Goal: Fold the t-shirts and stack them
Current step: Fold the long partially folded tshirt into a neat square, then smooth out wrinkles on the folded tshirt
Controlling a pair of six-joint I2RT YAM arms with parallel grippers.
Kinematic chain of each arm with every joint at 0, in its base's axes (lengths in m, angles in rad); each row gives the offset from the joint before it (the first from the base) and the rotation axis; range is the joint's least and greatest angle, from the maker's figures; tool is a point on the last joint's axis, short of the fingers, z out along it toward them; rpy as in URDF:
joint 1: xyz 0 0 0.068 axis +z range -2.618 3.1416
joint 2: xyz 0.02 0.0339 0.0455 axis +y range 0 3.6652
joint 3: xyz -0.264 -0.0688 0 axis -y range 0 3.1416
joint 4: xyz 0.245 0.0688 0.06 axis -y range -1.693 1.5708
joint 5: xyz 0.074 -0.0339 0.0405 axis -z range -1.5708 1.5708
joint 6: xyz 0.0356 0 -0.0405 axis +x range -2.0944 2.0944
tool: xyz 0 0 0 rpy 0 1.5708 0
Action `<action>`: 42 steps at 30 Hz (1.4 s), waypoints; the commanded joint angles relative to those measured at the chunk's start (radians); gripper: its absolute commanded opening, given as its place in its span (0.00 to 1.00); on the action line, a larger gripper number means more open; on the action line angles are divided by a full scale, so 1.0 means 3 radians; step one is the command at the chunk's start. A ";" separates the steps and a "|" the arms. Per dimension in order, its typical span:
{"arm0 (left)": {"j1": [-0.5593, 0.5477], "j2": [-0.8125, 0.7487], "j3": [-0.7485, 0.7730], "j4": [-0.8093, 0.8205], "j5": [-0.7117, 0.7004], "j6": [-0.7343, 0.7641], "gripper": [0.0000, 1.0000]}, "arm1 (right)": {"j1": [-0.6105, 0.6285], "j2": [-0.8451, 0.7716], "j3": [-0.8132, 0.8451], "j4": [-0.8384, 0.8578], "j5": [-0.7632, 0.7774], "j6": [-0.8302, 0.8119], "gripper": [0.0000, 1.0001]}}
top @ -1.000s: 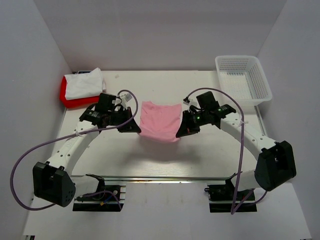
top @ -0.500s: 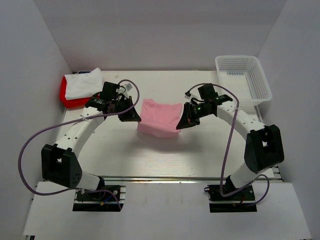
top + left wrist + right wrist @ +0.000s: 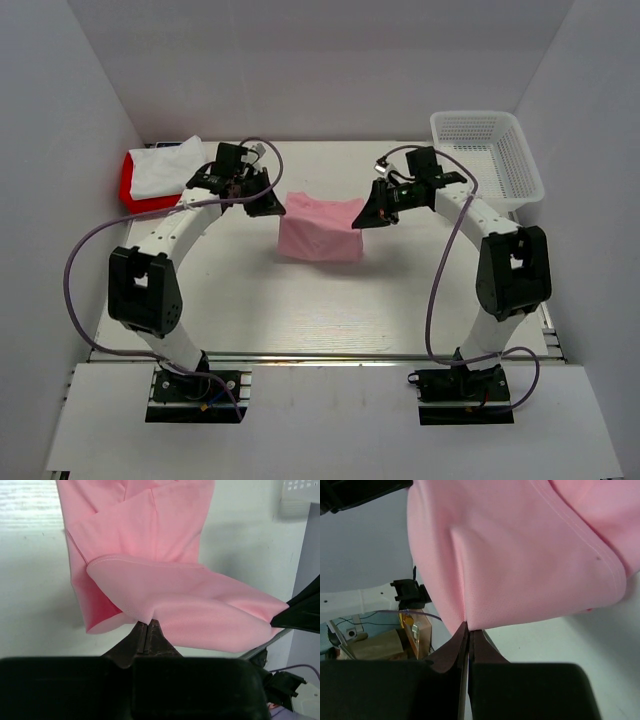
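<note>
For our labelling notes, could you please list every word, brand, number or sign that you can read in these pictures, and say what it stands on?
None can be read in any view.
The pink t-shirt is plain cloth with no print.
The white t-shirt lying on the red t-shirt shows no lettering.
The white basket bears no visible label.
</note>
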 commanded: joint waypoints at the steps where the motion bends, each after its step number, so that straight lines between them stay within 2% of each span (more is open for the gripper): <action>1: 0.0060 0.0120 0.0309 0.0186 -0.0033 -0.0011 0.00 | -0.0077 0.0199 0.0250 0.0153 -0.0282 -0.0017 0.00; 9: 0.0198 0.0713 0.0780 0.0277 0.0029 -0.0011 0.00 | -0.0261 0.0752 0.0852 0.0316 -0.0532 0.0039 0.00; 13: 0.0269 0.1167 0.1300 0.0359 0.0100 0.0020 0.00 | -0.0368 0.1100 0.1227 0.0490 -0.0604 0.0141 0.00; 17: 0.0300 0.1750 0.1725 0.1028 0.0437 -0.0020 0.02 | -0.0537 0.1790 0.1803 0.0709 -0.0477 0.0284 0.00; 18: 0.0300 0.2101 0.2096 0.1029 0.0494 -0.0021 0.09 | -0.0563 0.1877 0.1992 0.0912 -0.0188 0.0401 0.08; 19: 0.0300 0.2281 0.2352 0.0974 0.0429 -0.0092 0.22 | -0.0608 0.2080 0.2106 0.0980 0.0012 0.0458 0.51; 20: 0.0300 0.2460 0.2927 0.0684 0.0347 -0.0092 0.75 | -0.0649 0.2310 0.2497 0.0971 0.0146 0.0469 0.90; 21: 0.0335 0.2695 0.3166 0.0545 0.0118 -0.0057 1.00 | -0.0670 0.2418 0.2824 0.1006 0.0380 0.0525 0.90; 23: 0.0336 0.2743 0.3397 0.0451 -0.0006 -0.0021 1.00 | -0.0711 0.2644 0.3180 0.1001 0.0342 0.0520 0.90; 24: 0.0336 0.2662 0.3277 0.0558 -0.0057 -0.0021 1.00 | -0.0711 0.2579 0.3211 0.0956 0.0397 0.0495 0.90; 27: 0.0336 0.2182 0.2515 0.1139 -0.0022 -0.0021 1.00 | -0.0640 0.2093 0.2834 0.1011 0.0739 0.0158 0.90; 28: 0.0336 0.2090 0.2387 0.1177 -0.0022 0.0015 1.00 | -0.0624 0.1996 0.2473 0.1007 0.0902 0.0041 0.90; 31: 0.0259 0.1941 0.2187 0.1065 -0.0094 0.0168 1.00 | -0.0548 0.1658 0.2189 0.0797 0.1250 -0.0174 0.90; 37: 0.0101 0.1859 0.1701 0.1234 0.0356 0.0209 1.00 | -0.0247 0.1514 0.1903 0.0531 0.1211 -0.0349 0.90; 42: -0.0063 0.1859 0.1298 0.1193 0.0423 0.0209 1.00 | -0.0037 0.1581 0.1672 0.0776 0.1058 -0.0186 0.90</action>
